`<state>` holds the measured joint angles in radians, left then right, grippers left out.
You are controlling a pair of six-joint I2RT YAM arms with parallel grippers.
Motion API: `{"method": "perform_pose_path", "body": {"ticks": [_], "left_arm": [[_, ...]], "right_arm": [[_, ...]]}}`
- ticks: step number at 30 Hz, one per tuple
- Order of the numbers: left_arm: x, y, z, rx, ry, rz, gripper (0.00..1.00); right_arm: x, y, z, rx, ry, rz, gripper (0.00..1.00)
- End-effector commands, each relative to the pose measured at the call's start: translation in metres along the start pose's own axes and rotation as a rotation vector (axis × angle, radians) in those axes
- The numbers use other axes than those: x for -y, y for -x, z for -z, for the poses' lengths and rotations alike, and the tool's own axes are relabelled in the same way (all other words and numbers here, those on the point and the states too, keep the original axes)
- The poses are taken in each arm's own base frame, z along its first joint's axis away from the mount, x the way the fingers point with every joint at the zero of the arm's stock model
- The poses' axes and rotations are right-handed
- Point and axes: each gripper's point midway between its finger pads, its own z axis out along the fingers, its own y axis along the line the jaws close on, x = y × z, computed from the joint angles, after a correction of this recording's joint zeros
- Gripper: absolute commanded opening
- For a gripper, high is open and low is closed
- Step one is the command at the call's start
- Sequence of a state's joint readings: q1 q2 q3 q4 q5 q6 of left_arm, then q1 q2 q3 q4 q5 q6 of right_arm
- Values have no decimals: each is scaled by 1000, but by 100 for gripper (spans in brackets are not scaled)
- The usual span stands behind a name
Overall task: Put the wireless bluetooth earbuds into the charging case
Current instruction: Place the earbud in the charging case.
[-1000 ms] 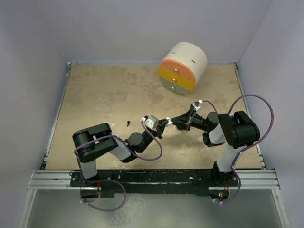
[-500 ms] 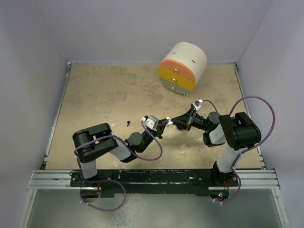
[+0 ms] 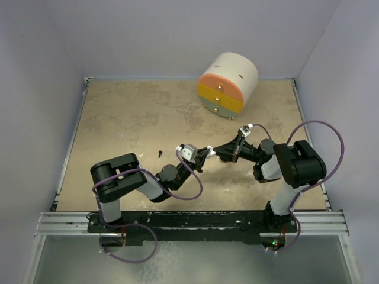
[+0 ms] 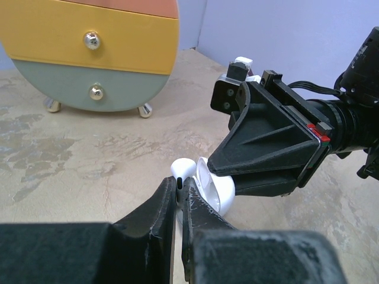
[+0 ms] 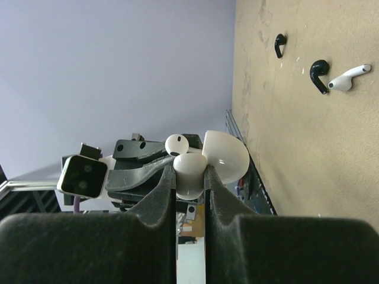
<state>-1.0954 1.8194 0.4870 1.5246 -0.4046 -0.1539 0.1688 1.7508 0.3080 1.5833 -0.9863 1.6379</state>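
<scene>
Almost nothing is changing: left gripper (image 4: 179, 192) is staying clamped on a white earbud (image 4: 182, 170), holding it at the open charging case (image 4: 214, 190). Right gripper (image 5: 189, 177) is pinching that case mid-table. Insertion is stalling. Second earbud (image 5: 349, 77) is lying on the table (image 5: 284, 165), further left.

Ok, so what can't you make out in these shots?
- Left wrist view: lower stem of the held earbud, pinched in the left gripper; inside of the charging case, facing away.
- Right wrist view: case base, buried in the right gripper.
- Top view: earbud and case, too small, covered by both grippers.
</scene>
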Motion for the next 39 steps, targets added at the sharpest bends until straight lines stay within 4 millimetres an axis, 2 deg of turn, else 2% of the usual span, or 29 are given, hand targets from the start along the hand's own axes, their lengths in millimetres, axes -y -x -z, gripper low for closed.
{"method": "perform_pose_path", "body": {"ticks": [1,39], "left_arm": [[12,48,-2,182,-42,77,6],[15,47,13,160,-94,77,8]], "right_arm": [[-106,-40,26,-23,463,711,0],[-105,-37,24,-17,462,707,0]]}}
